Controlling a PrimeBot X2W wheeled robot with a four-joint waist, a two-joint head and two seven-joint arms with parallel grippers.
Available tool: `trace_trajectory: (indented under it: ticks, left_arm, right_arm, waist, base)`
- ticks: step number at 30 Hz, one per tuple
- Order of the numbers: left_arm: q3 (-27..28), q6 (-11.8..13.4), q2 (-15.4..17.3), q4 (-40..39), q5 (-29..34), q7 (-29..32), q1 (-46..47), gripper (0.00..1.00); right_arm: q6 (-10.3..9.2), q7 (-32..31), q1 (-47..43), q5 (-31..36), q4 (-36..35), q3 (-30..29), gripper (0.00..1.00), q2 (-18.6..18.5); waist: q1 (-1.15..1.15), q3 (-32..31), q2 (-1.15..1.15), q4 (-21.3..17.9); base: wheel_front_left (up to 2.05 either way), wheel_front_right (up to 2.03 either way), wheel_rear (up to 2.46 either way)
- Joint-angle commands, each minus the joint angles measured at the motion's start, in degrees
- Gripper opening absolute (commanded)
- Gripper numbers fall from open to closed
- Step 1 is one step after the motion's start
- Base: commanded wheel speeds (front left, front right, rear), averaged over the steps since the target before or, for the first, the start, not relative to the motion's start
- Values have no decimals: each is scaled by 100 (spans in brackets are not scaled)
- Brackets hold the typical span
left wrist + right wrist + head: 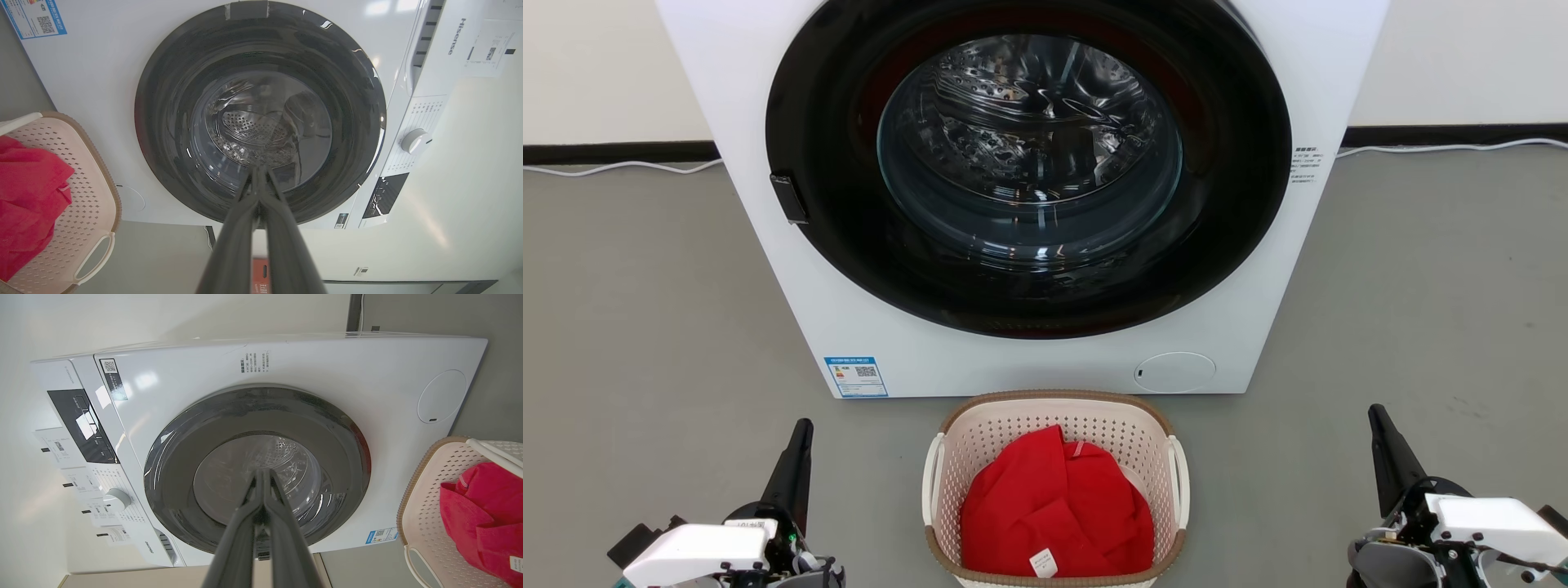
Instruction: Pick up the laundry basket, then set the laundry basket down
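Grey floor (645,327): laundry basket (1013,433) holds red cloth (1054,506); left claw (804,426) and right claw (1376,411) pressed together.

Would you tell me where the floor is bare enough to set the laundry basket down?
Bare floor lies between the laundry basket and the left gripper, between it and the right gripper, and beside the washing machine on both sides. Crowded: the strip between basket and machine.

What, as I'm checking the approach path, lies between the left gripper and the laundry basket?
Only bare grey floor, as the head view shows, separates the left gripper from the laundry basket.
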State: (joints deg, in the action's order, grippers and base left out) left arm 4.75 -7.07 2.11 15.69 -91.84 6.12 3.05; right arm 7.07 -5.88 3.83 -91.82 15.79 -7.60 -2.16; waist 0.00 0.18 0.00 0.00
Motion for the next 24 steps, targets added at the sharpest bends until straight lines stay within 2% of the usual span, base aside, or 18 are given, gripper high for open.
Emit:
trace_trajectory:
  ticks: [1,24]
  left_arm:
    - [177,-42,76,-164,-32,37,315,0]
    - [177,-42,76,-164,-32,36,315,0]
  right_arm:
    - [42,-59,236,-37,-177,110,0,-72]
    - [42,-59,236,-37,-177,110,0,-72]
  waist:
    - [0,0,0,0]
    - [0,0,0,0]
  base:
    - [0,0,0]
    - [0,0,0]
